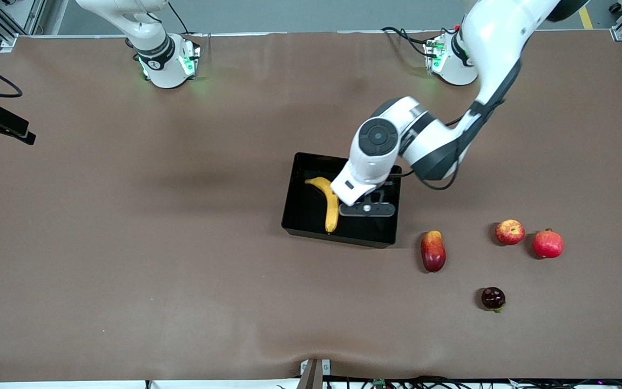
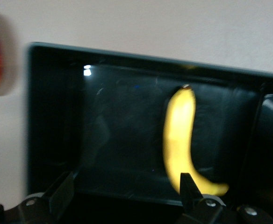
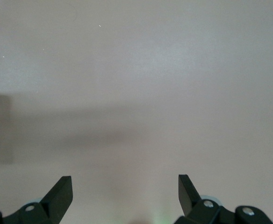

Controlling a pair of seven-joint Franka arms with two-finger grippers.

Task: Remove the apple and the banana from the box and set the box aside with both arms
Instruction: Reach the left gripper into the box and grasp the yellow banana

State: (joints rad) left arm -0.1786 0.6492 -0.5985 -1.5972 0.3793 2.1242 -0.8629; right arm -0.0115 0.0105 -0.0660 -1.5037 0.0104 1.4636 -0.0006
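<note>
Red-yellow mango [image 1: 433, 250], pinkish pomegranate [image 1: 548, 243], dark purple fruit [image 1: 493, 298], all on brown table [image 1: 127, 243]

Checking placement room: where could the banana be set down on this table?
Bare brown tabletop runs from the glossy black plastic box toward the right arm's end. Toward the left arm's end it is crowded: mango, apple, pomegranate, dark fruit.
</note>
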